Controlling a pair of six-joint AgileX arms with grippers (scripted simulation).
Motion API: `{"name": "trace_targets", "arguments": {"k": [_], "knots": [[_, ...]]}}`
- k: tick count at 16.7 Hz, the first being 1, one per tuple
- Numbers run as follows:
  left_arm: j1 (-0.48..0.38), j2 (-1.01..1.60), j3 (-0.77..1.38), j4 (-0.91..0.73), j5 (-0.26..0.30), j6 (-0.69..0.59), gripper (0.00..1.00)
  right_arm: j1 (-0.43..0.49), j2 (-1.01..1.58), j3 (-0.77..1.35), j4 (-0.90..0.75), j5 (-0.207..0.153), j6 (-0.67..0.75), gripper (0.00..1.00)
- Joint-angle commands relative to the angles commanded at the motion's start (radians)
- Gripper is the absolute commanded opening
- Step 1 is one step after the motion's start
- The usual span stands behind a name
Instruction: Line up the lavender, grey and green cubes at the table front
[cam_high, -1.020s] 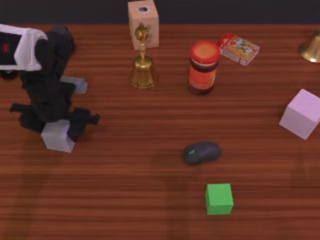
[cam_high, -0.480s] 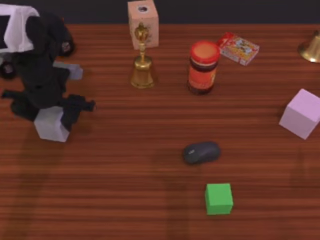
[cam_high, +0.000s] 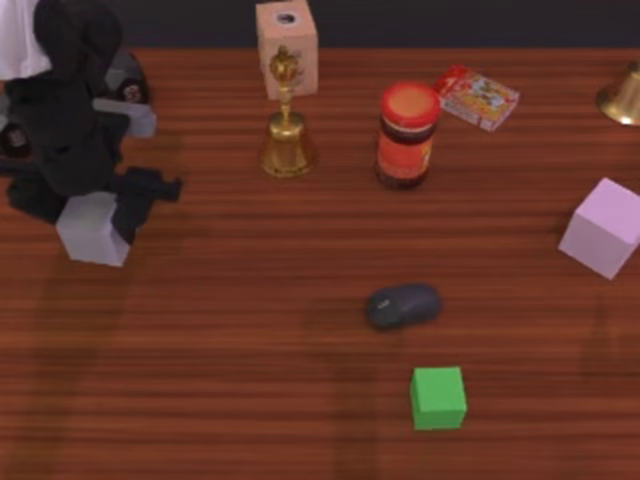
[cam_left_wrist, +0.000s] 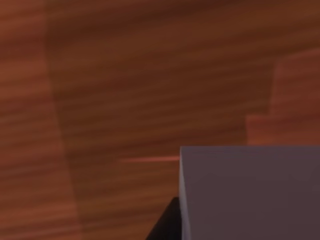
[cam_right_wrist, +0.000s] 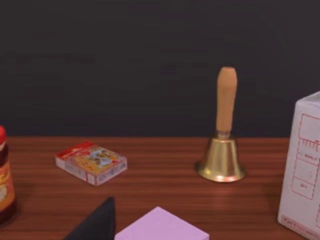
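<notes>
While the left gripper (cam_high: 95, 215) is clamped on the slightly turned grey cube (cam_high: 92, 230) at upper left, both the top view and the wrist view show a flat face (cam_left_wrist: 250, 192) of it.

The worktop (cam_high: 300, 300) looks like striped reddish wood with a low sheen. The lavender cube (cam_high: 603, 228), grey cube (cam_high: 90, 232) and green cube (cam_high: 438, 398) are plain and matt. At 12 o'clock, the bell (cam_high: 286, 140) gleams like polished brass.
</notes>
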Motion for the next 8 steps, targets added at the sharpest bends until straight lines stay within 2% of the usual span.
{"name": "trace_targets", "arguments": {"k": [4, 8], "knots": [[-0.092, 0.009, 0.02, -0.015, -0.001, -0.108, 0.0, 0.0, 0.0, 0.0, 0.0, 0.0, 0.0, 1.0], [-0.286, 0.021, 0.044, -0.046, -0.005, -0.354, 0.0, 0.0, 0.0, 0.0, 0.0, 0.0, 0.0, 1.0]]}}
